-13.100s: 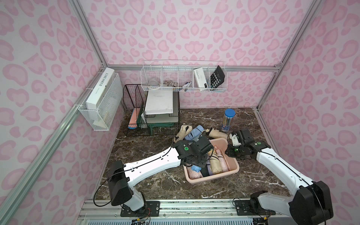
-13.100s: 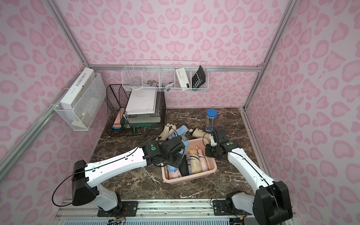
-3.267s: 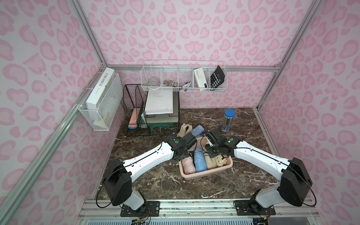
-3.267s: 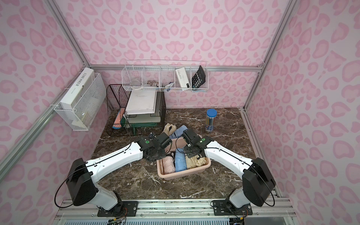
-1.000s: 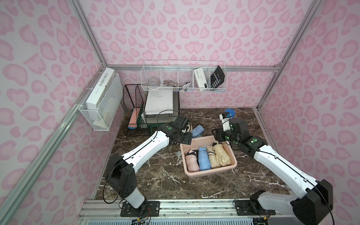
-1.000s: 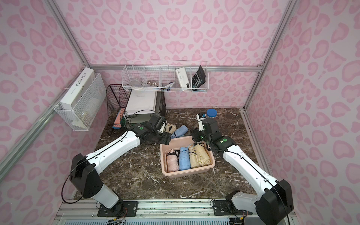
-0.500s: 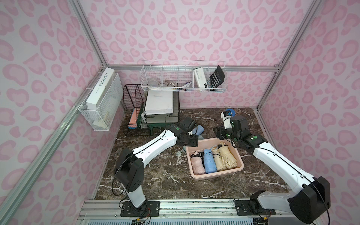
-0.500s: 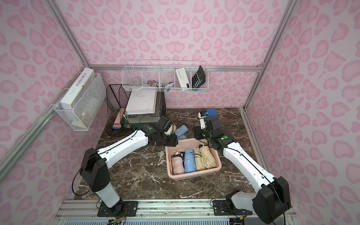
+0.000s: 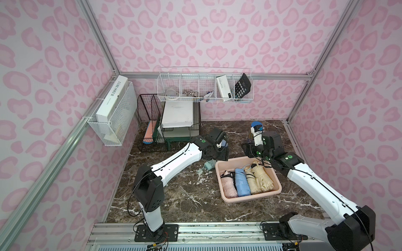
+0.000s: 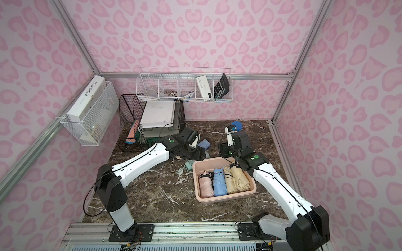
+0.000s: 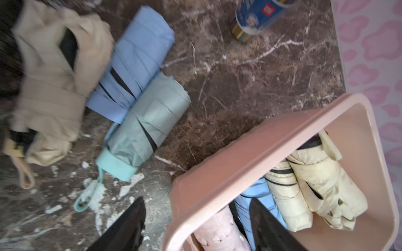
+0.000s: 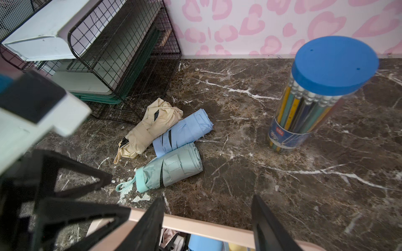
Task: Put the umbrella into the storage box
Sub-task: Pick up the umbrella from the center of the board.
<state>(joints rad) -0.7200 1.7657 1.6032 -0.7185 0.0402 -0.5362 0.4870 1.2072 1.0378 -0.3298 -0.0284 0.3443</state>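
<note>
The pale pink storage box (image 9: 252,198) (image 10: 226,198) stands right of centre, holding pink, blue and two cream folded umbrellas. Behind its far left corner, a mint umbrella (image 11: 148,123) (image 12: 171,169), a blue umbrella (image 11: 137,56) and a cream umbrella (image 11: 54,76) lie side by side on the marble. My left gripper (image 11: 196,202) (image 9: 221,153) is open astride that corner, one finger outside the wall and one over the box's inside, touching nothing. My right gripper (image 12: 207,198) (image 9: 249,150) is open and empty above the far rim (image 12: 195,226).
A clear pencil tub with a blue lid (image 12: 315,97) (image 10: 237,125) stands behind the right gripper. The black wire file rack (image 9: 152,121) with white trays fills the back left. White wire baskets (image 9: 204,87) hang on the walls.
The storage box has slid right and a little toward the front. My left gripper moved toward the back, to the box's far left corner. The right gripper has risen and moved toward the back.
</note>
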